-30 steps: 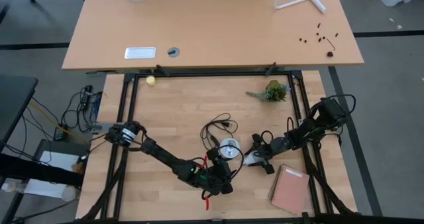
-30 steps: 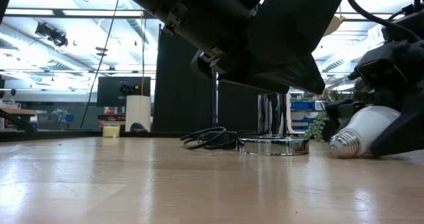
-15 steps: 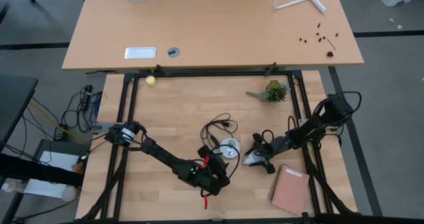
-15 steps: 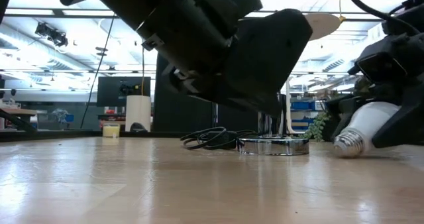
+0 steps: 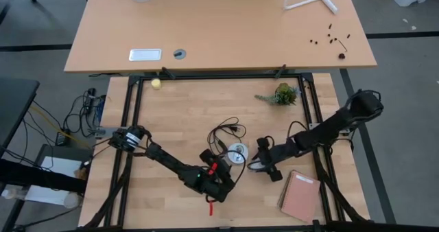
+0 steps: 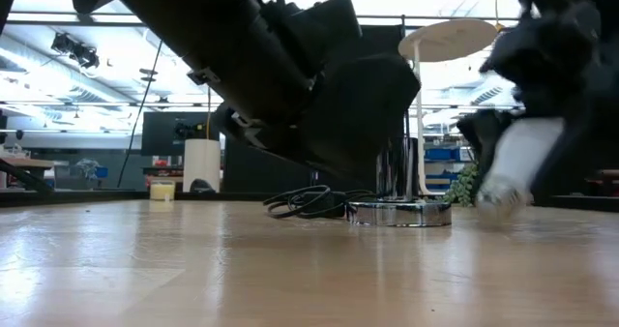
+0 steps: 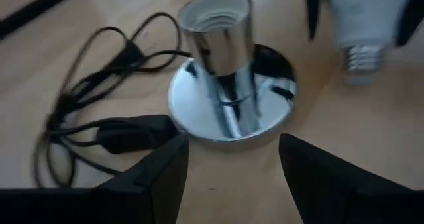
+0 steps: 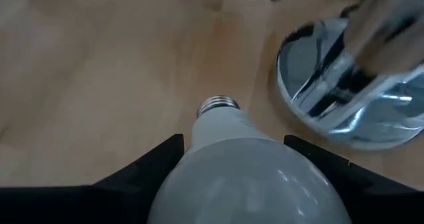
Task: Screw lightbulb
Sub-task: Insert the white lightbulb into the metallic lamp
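Note:
The white lightbulb [image 8: 245, 177] sits between the fingers of my right gripper [image 5: 260, 163], its greyish screw base [image 8: 215, 106] pointing away from the gripper, slanting down. In the low view the lightbulb [image 6: 513, 163] hangs just right of the socket. The chrome socket [image 7: 225, 65] stands upright on its round disc [image 5: 236, 154], its threaded mouth facing up. My left gripper [image 5: 221, 170] is open at the socket's near side. Its two fingers [image 7: 159, 177] stand apart in front of the disc and touch nothing. My right gripper pinches the bulb's wide white globe [image 8: 199, 159] between its two fingers, one on each side. The fingers come slanting down from the table's right. The bulb is lifted clear of the table with its screw base tilted down, toward the socket.
The socket's black cord [image 5: 223, 132] lies coiled just beyond and left of the disc. A reddish notebook [image 5: 300, 196] lies near the right front edge. A small plant [image 5: 283, 95] is at the far right and a yellowish ball [image 5: 156, 84] at the far left.
My right gripper has risen and carried the bulb up off the table, where it lay on its side, and has tipped the screw base downward. My left gripper has turned at the wrist and tipped down beside the socket, its fingers staying open.

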You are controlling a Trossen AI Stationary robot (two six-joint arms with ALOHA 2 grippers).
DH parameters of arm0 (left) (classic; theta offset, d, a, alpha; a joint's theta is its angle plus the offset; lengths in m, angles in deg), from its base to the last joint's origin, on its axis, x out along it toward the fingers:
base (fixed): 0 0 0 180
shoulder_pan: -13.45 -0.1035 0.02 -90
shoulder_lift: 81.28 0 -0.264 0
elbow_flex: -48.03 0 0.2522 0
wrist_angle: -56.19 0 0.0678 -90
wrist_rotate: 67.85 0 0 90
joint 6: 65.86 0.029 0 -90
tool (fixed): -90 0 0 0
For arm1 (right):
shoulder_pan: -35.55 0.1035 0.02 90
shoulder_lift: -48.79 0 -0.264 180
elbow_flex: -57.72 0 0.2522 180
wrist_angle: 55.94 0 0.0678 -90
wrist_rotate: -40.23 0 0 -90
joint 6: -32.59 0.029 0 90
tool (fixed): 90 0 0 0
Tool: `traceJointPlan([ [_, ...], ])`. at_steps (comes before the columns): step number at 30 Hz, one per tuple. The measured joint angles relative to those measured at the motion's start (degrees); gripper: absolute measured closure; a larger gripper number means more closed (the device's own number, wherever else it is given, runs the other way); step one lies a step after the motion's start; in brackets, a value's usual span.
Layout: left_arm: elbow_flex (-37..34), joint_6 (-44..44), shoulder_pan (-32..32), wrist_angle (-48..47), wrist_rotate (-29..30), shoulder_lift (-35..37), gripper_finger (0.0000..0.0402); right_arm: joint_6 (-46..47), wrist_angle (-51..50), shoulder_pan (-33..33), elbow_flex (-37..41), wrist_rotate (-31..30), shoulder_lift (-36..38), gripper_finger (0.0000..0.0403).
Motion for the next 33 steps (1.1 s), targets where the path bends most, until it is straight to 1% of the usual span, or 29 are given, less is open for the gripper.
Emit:
traceJointPlan([
  [3, 0.00, -0.12, 0.00, -2.68, 3.09, 0.00, 0.0163, -1.85, -12.08, -0.02, -6.40, -2.18, 2.39, 0.0136],
  [5, -0.28, 0.39, 0.71, -2.68, 6.94, 0.00, 0.0163, -3.14, -19.63, -0.11, -10.57, -3.82, 3.60, 0.0135],
  [7, -1.87, 2.07, 1.80, 0.60, 11.10, 0.08, 0.0163, -4.39, -25.52, -0.53, -14.67, -4.52, 4.48, 0.0139],
  [8, -3.06, 3.22, 2.27, 3.21, 11.85, 0.09, 0.0163, -4.94, -28.32, -0.88, -16.57, -4.59, 4.80, 0.0142],
  [10, -6.26, 5.98, 2.85, 10.46, 11.30, 0.09, 0.0163, -5.57, -33.65, -1.93, -20.26, -4.61, 4.90, 0.0146],
  [13, -12.07, 13.46, 2.67, 26.23, 8.13, 0.07, 0.0163, -6.56, -40.75, -3.56, -25.47, -4.70, 4.79, 0.0145],
  [17, -19.02, 25.08, 1.48, 46.93, 2.79, 0.07, 0.0163, -6.80, -46.65, -5.79, -30.45, -4.64, 4.55, 0.0135],
  [19, -21.57, 28.94, 0.56, 54.94, 0.25, 0.07, 0.0163, -6.79, -48.42, -6.51, -32.29, -4.04, 4.55, 0.0134],
  [21, -23.95, 31.40, -0.49, 61.03, -0.65, 0.07, 0.0163, -6.59, -50.89, -6.91, -33.76, -3.85, 4.55, 0.0137],
  [24, -27.04, 35.15, -1.79, 69.36, -1.03, 0.07, 0.0163, -5.89, -53.06, -7.41, -34.87, -3.56, 4.55, 0.0144],
  [26, -28.62, 36.52, -2.84, 73.40, -2.90, 0.07, 0.0163, -5.60, -53.99, -7.76, -35.07, -3.12, 4.55, 0.0146],
  [31, -30.36, 34.67, -7.26, 75.08, -14.43, 0.06, 0.0163, -5.27, -54.04, -9.10, -35.11, -2.54, 4.55, 0.0135],
  [33, -30.36, 34.86, -8.63, 75.06, -17.29, 0.07, 0.0163, -5.01, -54.04, -9.78, -35.12, -2.39, 4.55, 0.0133],
])
